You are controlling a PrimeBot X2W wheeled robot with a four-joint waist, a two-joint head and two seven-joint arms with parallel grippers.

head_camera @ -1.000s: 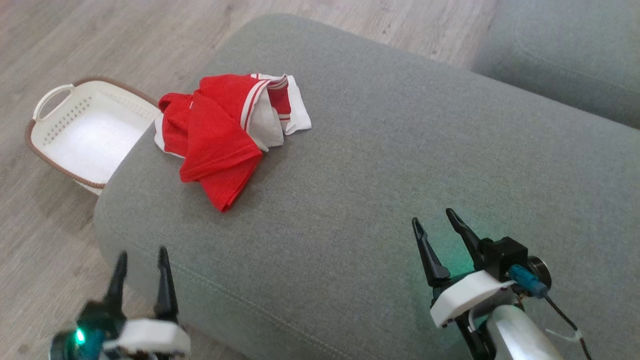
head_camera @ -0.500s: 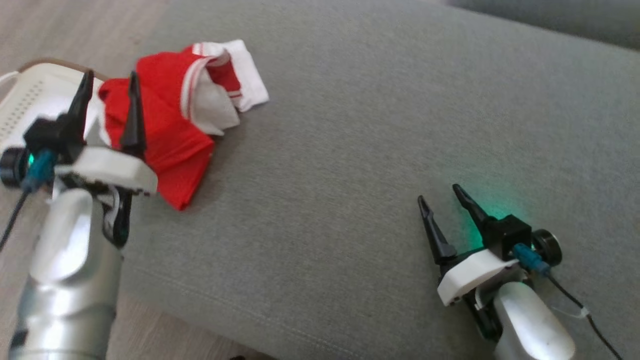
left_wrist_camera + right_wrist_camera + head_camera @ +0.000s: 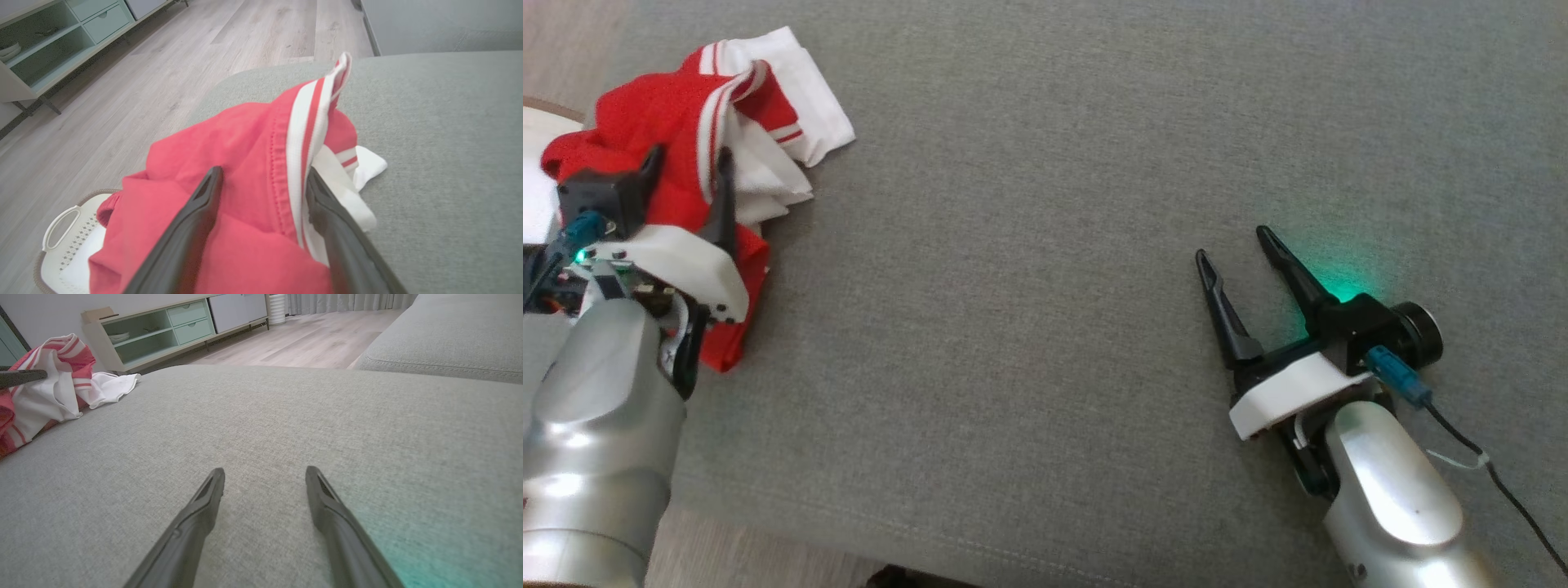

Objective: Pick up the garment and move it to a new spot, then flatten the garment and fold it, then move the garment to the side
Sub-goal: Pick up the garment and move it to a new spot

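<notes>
The garment (image 3: 629, 114), a crumpled red piece with white stripes and white panels, lies at the far left of the grey sofa cushion (image 3: 1045, 245). My left gripper (image 3: 689, 159) is open and sits low over it. In the left wrist view the left gripper (image 3: 263, 171) has its two fingers either side of a raised red fold of the garment (image 3: 245, 139), beside the white stripe. Whether the fingers touch the cloth I cannot tell. My right gripper (image 3: 1232, 245) is open over bare cushion at the right. In the right wrist view the right gripper (image 3: 265, 470) holds nothing, with the garment (image 3: 53, 379) far to its left.
A white perforated basket (image 3: 61, 228) with a brown rim stands on the wood floor just past the cushion's left edge, below the garment. A second grey cushion (image 3: 449, 343) lies beyond the right gripper. A pale green shelf unit (image 3: 163, 330) stands against the far wall.
The left arm has moved from the cushion's front edge across to the garment, its open fingers now either side of a fold. The head camera has tilted down. The right gripper has moved a short way and come down a little.
</notes>
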